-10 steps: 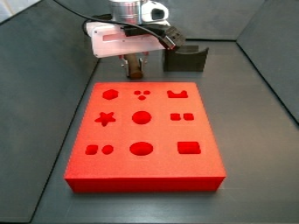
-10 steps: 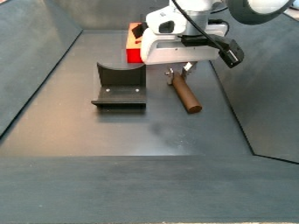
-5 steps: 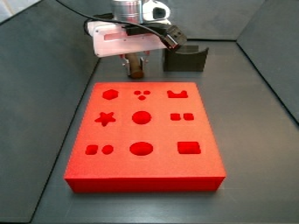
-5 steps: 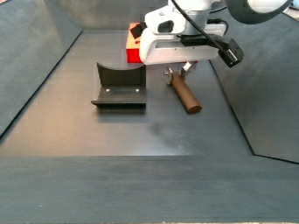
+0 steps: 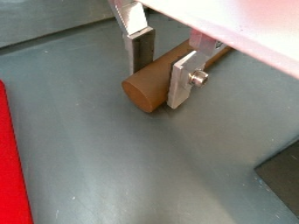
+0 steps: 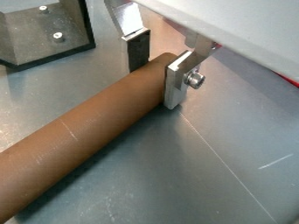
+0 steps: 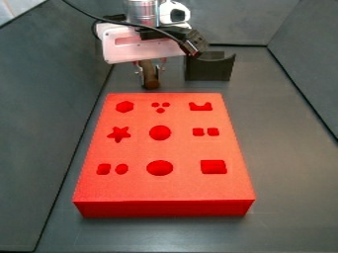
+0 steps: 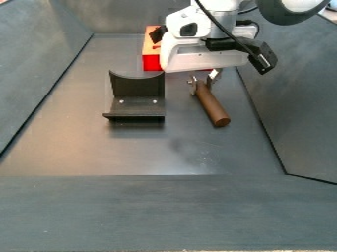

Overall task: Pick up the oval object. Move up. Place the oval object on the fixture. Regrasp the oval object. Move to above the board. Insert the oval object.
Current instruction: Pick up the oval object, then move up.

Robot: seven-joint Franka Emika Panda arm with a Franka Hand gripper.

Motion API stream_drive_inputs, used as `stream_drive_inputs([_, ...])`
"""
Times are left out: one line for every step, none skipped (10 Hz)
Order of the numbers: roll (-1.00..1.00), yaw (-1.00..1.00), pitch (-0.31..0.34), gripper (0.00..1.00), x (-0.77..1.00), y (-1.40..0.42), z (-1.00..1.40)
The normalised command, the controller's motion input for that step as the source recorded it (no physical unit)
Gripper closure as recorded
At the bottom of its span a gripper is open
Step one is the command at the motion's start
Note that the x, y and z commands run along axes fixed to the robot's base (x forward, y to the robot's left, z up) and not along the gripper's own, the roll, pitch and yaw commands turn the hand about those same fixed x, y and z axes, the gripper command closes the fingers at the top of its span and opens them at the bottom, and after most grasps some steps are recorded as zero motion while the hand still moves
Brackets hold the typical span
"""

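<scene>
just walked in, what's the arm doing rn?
The Panda's tool is down at the floor with its fingers on either side of one end of the oval object, which lies flat. It sits between the fixture and the side wall, behind the board. Nothing is lifted or inserted yet.

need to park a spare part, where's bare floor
Bare floor lies in front of the fixture and beyond the oval object's free end. Crowded: by the board's far edge, where the pincer straddles the oval object.

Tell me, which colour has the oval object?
Brown; the oval object between the gripper fingers shows best in a wrist view.
</scene>
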Motion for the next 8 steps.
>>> stream_drive_inputs([0.0, 0.0, 0.0, 1.0, 0.0, 0.0, 0.0])
stream_drive_inputs([0.0, 0.0, 0.0, 1.0, 0.0, 0.0, 0.0])
stream_drive_inputs([0.0, 0.0, 0.0, 1.0, 0.0, 0.0, 0.83])
stream_drive_inputs([0.0, -0.03, 0.03, 1.0, -0.08, -0.02, 0.81])
stream_drive_inputs([-0.01, -0.03, 0.033, 1.0, -0.09, -0.02, 0.76])
stream_drive_inputs([-0.02, -0.02, 0.038, 1.0, -0.05, -0.01, 0.57])
stream_drive_inputs([-0.02, -0.01, 0.044, 1.0, -0.04, -0.01, 0.47])
stream_drive_inputs([-0.03, -0.01, 0.048, 1.0, -0.03, -0.01, 0.32])
